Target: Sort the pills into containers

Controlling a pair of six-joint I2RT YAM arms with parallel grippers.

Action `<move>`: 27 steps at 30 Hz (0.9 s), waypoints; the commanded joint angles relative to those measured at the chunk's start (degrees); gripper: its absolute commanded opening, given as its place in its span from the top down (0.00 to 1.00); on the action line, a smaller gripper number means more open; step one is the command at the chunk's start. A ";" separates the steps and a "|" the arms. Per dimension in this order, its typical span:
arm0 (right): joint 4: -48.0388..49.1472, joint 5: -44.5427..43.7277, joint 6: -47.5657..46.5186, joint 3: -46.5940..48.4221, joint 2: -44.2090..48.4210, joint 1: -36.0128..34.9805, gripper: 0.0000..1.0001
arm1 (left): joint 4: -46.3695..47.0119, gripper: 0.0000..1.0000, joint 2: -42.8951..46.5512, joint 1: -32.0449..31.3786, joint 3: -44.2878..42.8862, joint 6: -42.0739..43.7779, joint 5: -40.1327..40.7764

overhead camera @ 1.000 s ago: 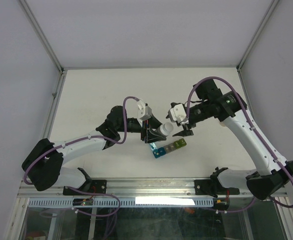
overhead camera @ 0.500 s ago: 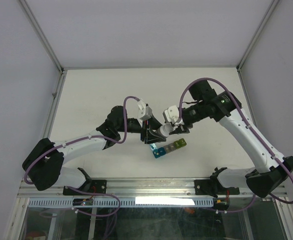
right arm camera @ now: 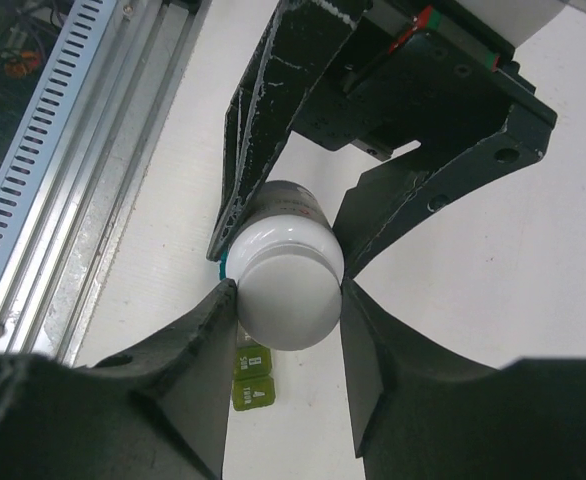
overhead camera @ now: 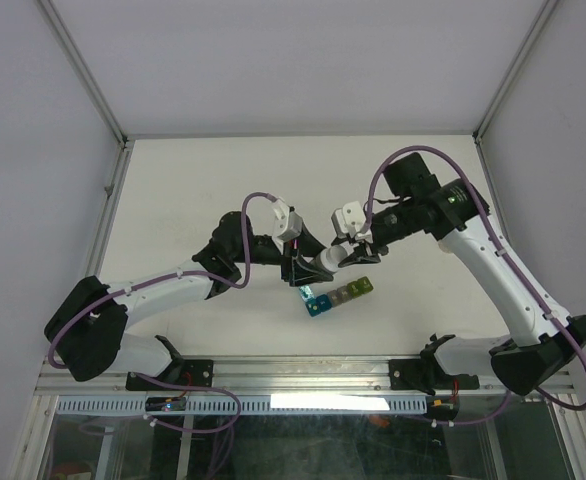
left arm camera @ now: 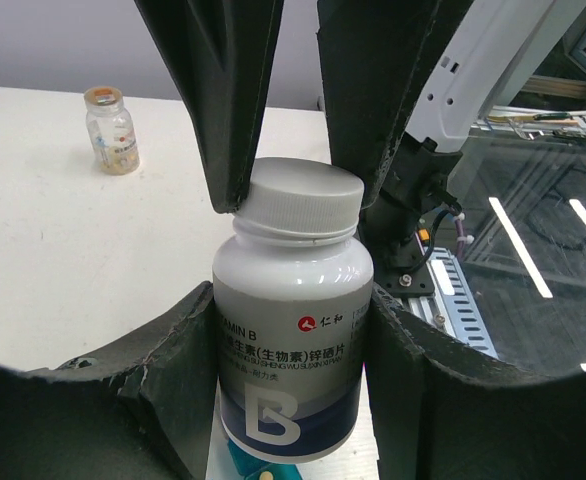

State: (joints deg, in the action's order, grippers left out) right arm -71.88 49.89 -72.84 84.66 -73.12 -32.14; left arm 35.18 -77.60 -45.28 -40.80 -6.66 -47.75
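Top external view puts the action in the lower middle of the white table: your left gripper is clamped on the body of a white bottle, and your right gripper meets it from the right, pinching the white cap. The bottle is held tilted above the table. The containers lie just below it in the frame, a slanted strip running from blue at lower left to yellow-green at upper right, close to both sets of fingers and well apart from the metal rail along the near edge. Bare tabletop spreads toward the upper left and upper right of the frame, up to the enclosure walls. Left wrist view shows the left fingers pressed on either side of the label, the right fingers coming down onto the cap from the top of the frame, and a small glass vial standing at upper left, well apart. Right wrist view shows the cap end-on between the right gripper's pads, touching on both sides, with the yellow-green compartment just under it and the rail at far left.
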 commanded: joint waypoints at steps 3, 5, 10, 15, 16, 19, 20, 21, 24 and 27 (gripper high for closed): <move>-0.97 7.73 1.94 3.36 0.68 2.54 0.63 | 3.22 1.00 2.06 0.45 0.23 0.27 -3.11; -1.35 8.67 2.16 3.92 0.66 2.88 0.64 | 3.23 1.00 2.08 0.45 0.36 0.20 -3.27; -2.30 8.84 1.48 4.88 0.87 2.86 0.66 | 1.87 1.00 1.80 0.41 -0.27 0.11 -3.32; -0.41 0.80 1.35 2.70 2.04 -2.11 0.67 | 0.22 1.00 0.29 0.45 -2.50 -2.01 -4.71; -1.74 0.50 -0.24 2.91 1.66 -2.94 0.67 | 0.73 1.00 -0.11 0.45 -2.94 -2.76 -5.99; -7.18 1.95 -8.55 4.70 0.33 -3.77 0.67 | 4.62 1.00 -2.39 0.81 -3.99 -6.83 -14.10; -8.46 2.11 -10.61 5.35 -0.06 -3.76 0.67 | 6.16 1.00 -3.06 0.98 -4.41 -8.27 -16.25; -9.79 2.02 -12.37 6.04 -0.43 -3.78 0.67 | 7.28 1.00 -3.61 1.18 -4.58 -9.64 -18.69; -12.19 2.26 -15.46 7.73 -1.15 -3.74 0.68 | 10.51 1.00 -5.52 1.82 -5.02 -13.15 -24.47; -13.83 4.46 -16.87 8.68 -1.04 -3.72 0.68 | 13.89 1.00 -7.70 2.27 -5.53 -16.98 -28.80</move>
State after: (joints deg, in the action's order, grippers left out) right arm -82.13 50.89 -84.12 89.73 -74.63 -35.88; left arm 42.19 -83.18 -43.77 -44.31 -16.84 -65.21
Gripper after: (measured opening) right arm 0.436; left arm 0.515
